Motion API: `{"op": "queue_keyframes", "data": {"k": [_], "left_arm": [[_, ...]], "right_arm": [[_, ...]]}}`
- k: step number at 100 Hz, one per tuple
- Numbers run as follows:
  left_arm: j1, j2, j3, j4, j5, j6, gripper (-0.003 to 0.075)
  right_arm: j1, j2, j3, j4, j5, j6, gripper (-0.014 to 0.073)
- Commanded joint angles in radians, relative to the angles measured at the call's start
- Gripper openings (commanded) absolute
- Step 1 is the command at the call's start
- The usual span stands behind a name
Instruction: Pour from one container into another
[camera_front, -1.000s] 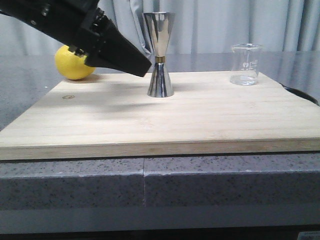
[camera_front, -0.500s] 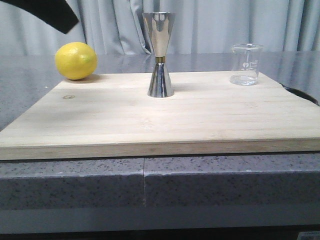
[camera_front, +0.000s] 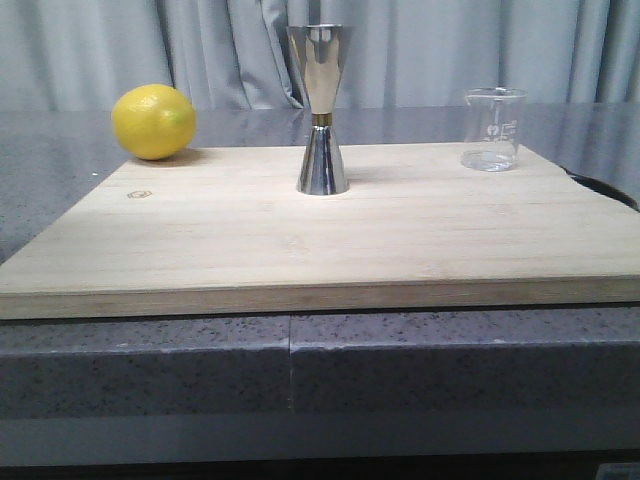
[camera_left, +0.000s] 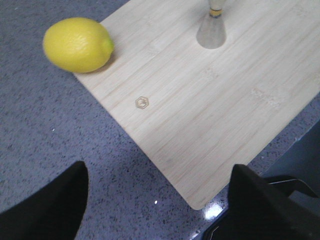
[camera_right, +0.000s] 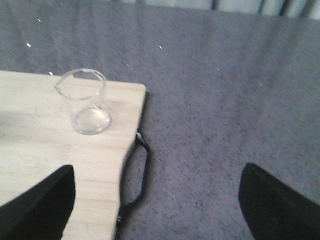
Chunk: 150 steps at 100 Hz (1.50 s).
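The steel hourglass jigger (camera_front: 320, 108) stands upright at the middle back of the wooden board (camera_front: 300, 240); its base (camera_left: 214, 31) shows in the left wrist view. The clear glass beaker (camera_front: 492, 128) stands at the board's back right corner, upright, also the beaker (camera_right: 83, 101) in the right wrist view. Neither arm shows in the front view. My left gripper (camera_left: 160, 200) is open, high over the counter off the board's left front corner, holding nothing. My right gripper (camera_right: 157, 197) is open above the board's right edge, well short of the beaker.
A yellow lemon (camera_front: 153, 122) lies at the board's back left corner, the lemon (camera_left: 77, 44) in the left wrist view too. A black handle (camera_right: 141, 175) hangs off the board's right edge. Grey speckled counter (camera_front: 300, 360) surrounds the board; curtains hang behind.
The left arm has lifted up and left, away from the jigger and lemon, and gone out of the front view. Jigger, beaker and lemon have not moved.
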Motion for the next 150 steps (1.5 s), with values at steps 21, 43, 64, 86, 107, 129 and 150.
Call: {"op": "queue_keyframes", "data": {"k": [21, 43, 64, 86, 107, 129, 150], "left_arm": [[-0.006, -0.127, 0.022, 0.301, -0.064, -0.466, 0.0426], [-0.006, -0.237, 0.156, 0.386, -0.133, -0.610, 0.0369], [-0.006, -0.288, 0.241, 0.375, -0.141, -0.616, 0.0330], [-0.006, -0.275, 0.258, 0.375, -0.139, -0.616, 0.0330], [-0.008, -0.272, 0.258, 0.375, -0.154, -0.616, 0.0265], [-0.008, -0.272, 0.258, 0.375, -0.159, -0.616, 0.0023], [-0.008, -0.272, 0.258, 0.375, -0.191, -0.616, -0.0021]], "right_arm": [[0.001, -0.014, -0.224, 0.009, 0.410, -0.033, 0.0598], [0.003, -0.052, -0.233, 0.143, 0.529, -0.105, 0.0598], [0.003, -0.159, -0.233, 0.168, 0.555, -0.105, 0.0598], [0.003, -0.257, -0.233, 0.166, 0.566, -0.105, 0.0598], [0.003, -0.266, -0.220, 0.164, 0.567, -0.105, 0.0409], [0.003, -0.266, -0.190, 0.164, 0.567, -0.105, 0.0024], [0.003, -0.266, -0.190, 0.164, 0.552, -0.105, -0.0069]]}}
